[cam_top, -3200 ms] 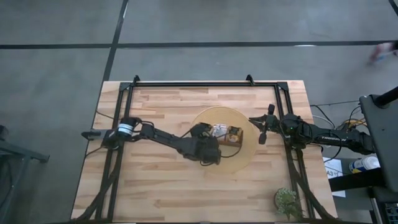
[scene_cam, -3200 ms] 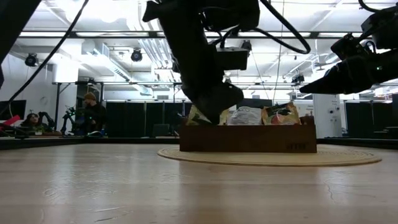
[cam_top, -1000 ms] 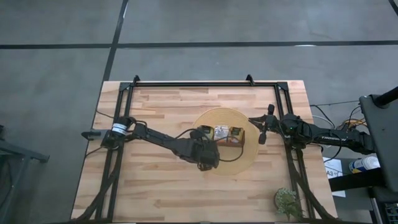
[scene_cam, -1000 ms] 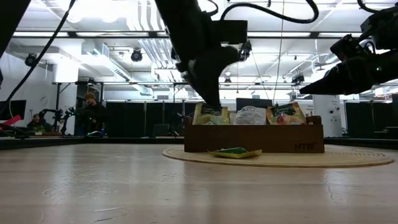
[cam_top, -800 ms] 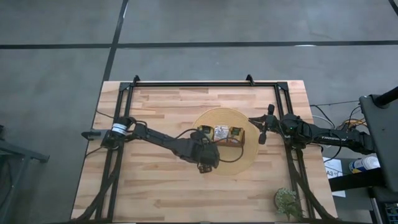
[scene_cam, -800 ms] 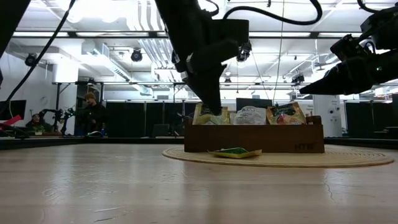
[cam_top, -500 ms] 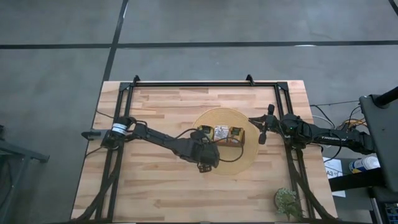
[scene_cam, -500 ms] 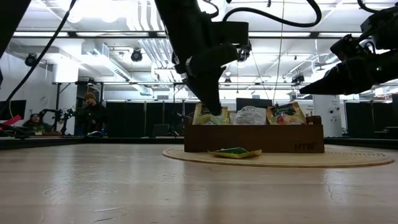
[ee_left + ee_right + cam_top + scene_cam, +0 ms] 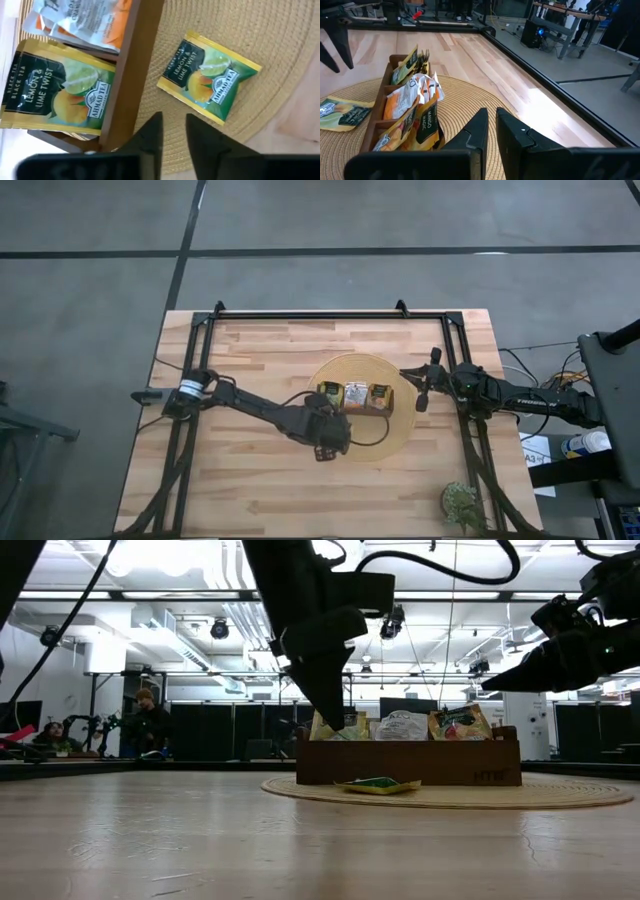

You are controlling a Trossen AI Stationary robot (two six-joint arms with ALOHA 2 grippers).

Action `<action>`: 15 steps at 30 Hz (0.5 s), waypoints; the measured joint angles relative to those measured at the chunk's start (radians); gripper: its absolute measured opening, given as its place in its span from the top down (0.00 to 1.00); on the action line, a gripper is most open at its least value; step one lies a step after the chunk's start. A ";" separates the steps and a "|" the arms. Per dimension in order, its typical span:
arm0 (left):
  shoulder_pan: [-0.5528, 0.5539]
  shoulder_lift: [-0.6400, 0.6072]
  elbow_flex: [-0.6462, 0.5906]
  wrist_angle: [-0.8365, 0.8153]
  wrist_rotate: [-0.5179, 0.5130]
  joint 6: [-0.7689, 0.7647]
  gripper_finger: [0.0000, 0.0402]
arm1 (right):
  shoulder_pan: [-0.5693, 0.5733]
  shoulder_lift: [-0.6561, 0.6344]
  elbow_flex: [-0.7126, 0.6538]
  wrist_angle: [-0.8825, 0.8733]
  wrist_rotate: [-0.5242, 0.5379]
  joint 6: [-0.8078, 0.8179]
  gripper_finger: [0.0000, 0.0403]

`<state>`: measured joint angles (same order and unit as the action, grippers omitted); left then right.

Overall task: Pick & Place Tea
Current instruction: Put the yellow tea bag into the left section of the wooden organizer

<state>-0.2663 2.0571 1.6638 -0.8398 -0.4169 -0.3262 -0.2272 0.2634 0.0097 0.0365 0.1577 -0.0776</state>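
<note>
A brown wooden tray (image 9: 352, 406) stands on a round woven mat (image 9: 395, 430). Its compartments hold upright tea packets: yellow-green (image 9: 55, 92), white with orange (image 9: 80, 20), and dark green with yellow (image 9: 417, 130). One yellow-green tea packet (image 9: 207, 75) lies flat on the mat just in front of the tray's near wall (image 9: 410, 762). My left gripper (image 9: 174, 117) hangs above the mat beside that packet, pointing steeply down. It is a little open, with nothing between its fingers. My right gripper (image 9: 491, 112) waits shut, level, above the mat's right edge.
A small potted plant (image 9: 460, 505) stands at the table's near right corner. A black frame rail (image 9: 310, 315) runs along the far edge and the sides. Bare wood (image 9: 250, 490) stretches before the mat. People (image 9: 150, 720) are far back in the room.
My left gripper has stayed above the mat and turned a little, its tips swinging slightly toward the table's left. The tea packet on the mat is new there.
</note>
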 joint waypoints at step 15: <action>-0.067 0.000 -0.001 -0.056 -0.111 0.099 0.59 | 0.000 0.000 0.000 0.102 -0.004 0.088 0.92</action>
<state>-0.3333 2.0567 1.6628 -0.8954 -0.5279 -0.2276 -0.2276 0.2634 0.0097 0.1381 0.1537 0.0099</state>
